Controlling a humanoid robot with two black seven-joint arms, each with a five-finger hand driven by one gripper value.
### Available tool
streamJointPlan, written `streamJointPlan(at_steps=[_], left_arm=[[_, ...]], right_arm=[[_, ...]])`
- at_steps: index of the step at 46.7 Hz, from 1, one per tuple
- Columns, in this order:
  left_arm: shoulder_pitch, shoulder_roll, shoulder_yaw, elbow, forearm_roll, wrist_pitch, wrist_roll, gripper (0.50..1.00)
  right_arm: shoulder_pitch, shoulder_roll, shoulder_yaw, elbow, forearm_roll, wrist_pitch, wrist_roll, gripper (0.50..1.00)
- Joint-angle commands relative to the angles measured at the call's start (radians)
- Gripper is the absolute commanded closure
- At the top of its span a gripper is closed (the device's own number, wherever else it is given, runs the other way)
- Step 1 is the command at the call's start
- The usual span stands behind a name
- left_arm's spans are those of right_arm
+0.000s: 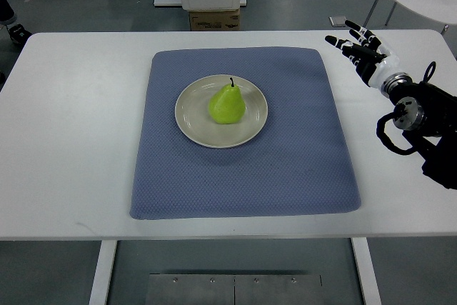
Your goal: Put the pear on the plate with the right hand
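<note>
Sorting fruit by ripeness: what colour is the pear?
Bright yellow-green pear with dark stem, top view.

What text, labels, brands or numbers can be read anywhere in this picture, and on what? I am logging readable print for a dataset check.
None can be read.
The cardboard box beyond the table shows no legible print.
The pear, plate, blue mat and right hand carry no visible lettering.

The pear point(227, 104) lies on the plate point(194, 123), which sits on the mat point(285, 162) in the middle of the table point(71, 141). The right hand point(359, 51) hovers at the far right, well apart from the plate.
</note>
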Motion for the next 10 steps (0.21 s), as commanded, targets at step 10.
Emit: streamJointPlan(at_steps=[10], left_arm=[[0.0,0.0,0.0,0.0,0.0,0.0,0.0,0.5]], right_arm=[[-0.002,0.012,0.015,0.0,0.0,0.0,0.003,0.5]])
